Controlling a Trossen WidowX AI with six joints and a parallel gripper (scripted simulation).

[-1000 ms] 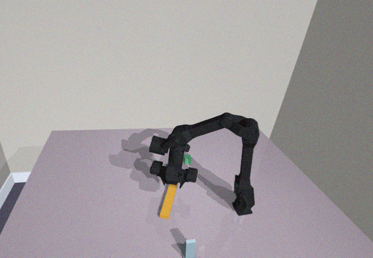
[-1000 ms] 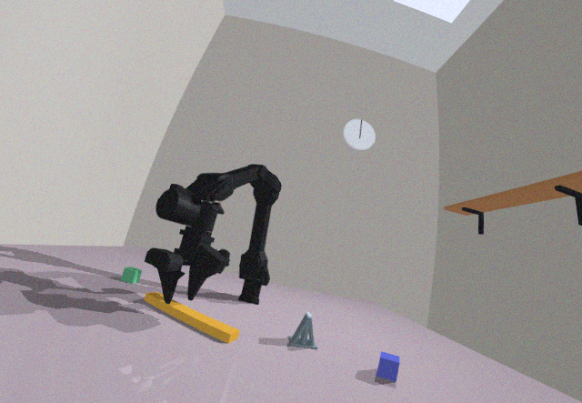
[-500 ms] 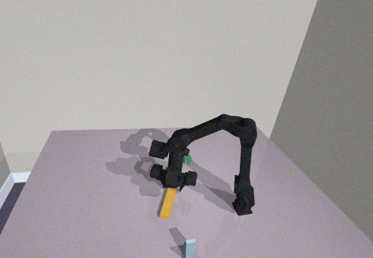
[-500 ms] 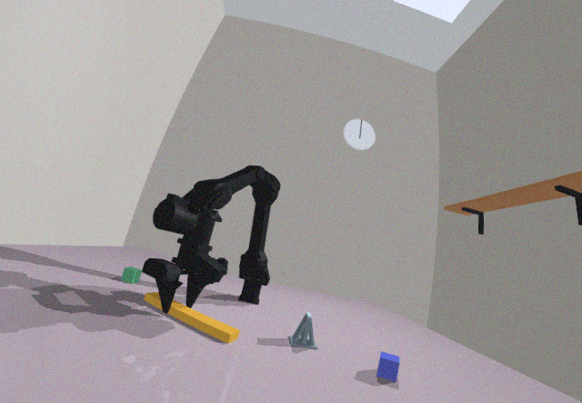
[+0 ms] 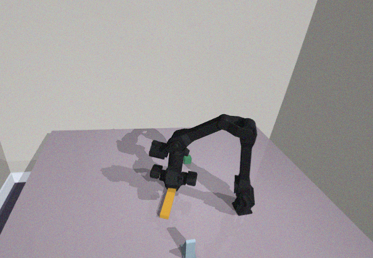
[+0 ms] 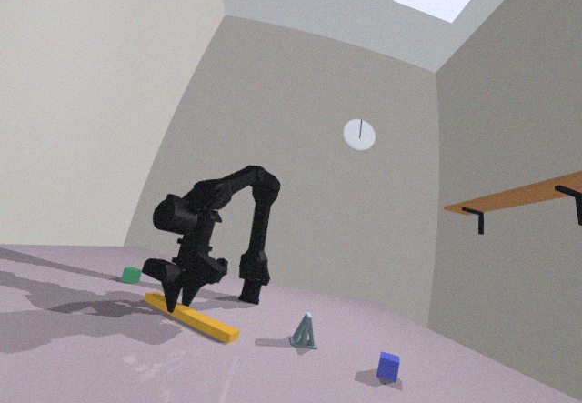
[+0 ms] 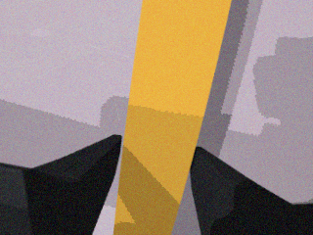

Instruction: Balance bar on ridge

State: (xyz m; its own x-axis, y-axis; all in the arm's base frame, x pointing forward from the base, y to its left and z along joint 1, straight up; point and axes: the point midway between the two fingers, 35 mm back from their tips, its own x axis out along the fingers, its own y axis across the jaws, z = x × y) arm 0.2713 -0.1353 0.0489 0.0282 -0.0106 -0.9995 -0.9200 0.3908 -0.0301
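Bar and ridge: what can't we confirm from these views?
- Bar far end: top view, hidden under the gripper.
- Ridge: top view, cut off by the bottom edge.
- Finger contact with the bar: wrist view shows it close on both sides; whether it is touching is unclear.
- Blue cube: outside top and wrist views.
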